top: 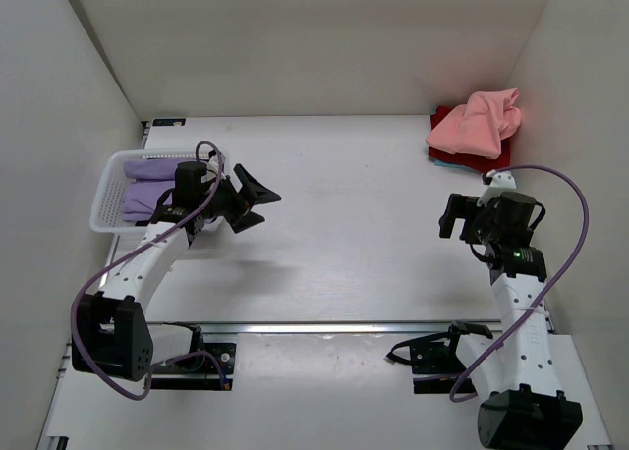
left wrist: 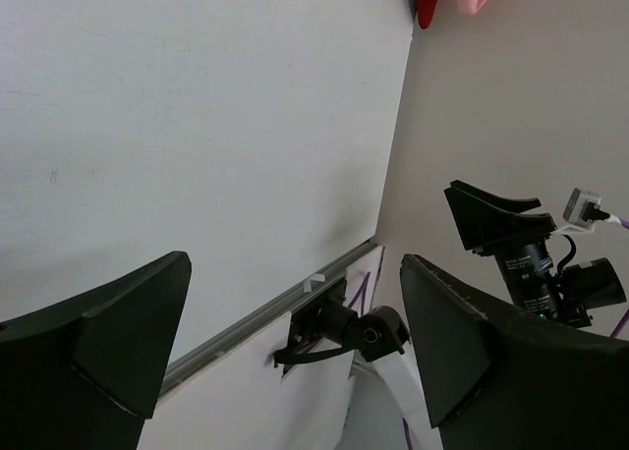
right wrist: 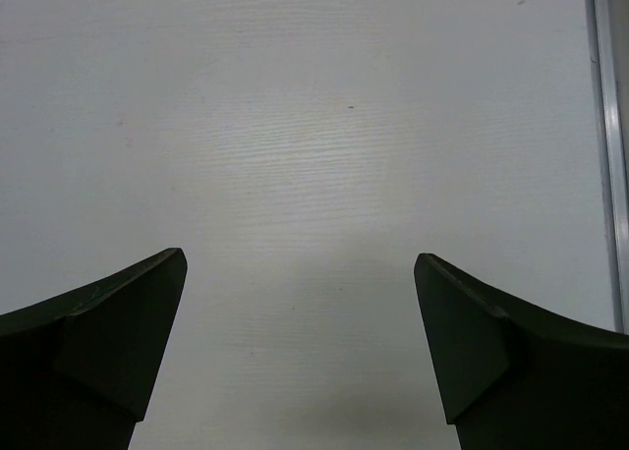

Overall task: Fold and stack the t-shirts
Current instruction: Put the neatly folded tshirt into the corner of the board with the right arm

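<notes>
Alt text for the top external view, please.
The left gripper and right gripper hover open and empty over a white table. A salmon-pink t-shirt lies bunched on a red t-shirt in the far right corner; lavender t-shirts sit in a white basket at the left.

A white table [top: 344, 204] with a faint grain is enclosed on three sides by plain white panels: a back wall [top: 295, 47], a left wall [top: 49, 126] and a right wall [top: 580, 77]. A metal rail [top: 334, 326] is set across its near part. Soft, even light is cast; only faint shadows are seen.
</notes>
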Motion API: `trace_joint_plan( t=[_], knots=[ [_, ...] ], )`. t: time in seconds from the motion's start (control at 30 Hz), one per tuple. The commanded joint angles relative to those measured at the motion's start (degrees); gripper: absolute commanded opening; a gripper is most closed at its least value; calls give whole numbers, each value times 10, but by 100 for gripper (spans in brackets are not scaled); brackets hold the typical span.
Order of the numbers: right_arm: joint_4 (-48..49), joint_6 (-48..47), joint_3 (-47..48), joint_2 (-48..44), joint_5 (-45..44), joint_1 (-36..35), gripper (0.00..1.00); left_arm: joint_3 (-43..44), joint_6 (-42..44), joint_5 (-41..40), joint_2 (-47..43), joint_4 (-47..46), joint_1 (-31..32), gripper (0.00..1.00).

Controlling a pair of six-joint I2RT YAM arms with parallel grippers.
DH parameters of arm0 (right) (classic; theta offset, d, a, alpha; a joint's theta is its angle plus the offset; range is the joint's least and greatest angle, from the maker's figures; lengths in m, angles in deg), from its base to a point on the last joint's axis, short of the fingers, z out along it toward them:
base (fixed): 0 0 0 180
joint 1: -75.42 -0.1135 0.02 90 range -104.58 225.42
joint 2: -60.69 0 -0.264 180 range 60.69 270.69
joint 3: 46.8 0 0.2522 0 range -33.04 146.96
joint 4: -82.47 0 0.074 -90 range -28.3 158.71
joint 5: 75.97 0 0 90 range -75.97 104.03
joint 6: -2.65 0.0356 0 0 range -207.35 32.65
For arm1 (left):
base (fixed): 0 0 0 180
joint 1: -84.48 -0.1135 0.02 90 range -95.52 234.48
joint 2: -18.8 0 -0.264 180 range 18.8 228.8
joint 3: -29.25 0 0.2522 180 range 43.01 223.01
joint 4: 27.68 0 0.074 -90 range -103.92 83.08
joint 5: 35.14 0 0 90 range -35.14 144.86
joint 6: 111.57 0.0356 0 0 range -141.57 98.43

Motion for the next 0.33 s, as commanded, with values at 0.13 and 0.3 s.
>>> trace_joint_plan(
  t=[0.13,0.3],
  knots=[
    [62,-107,-34,-36,-82,28,99,9,14,6,-12,7,0,99],
    [96,-101,-65,-75,-85,71,99,27,39,7,1,30,-2,98]
  ],
)
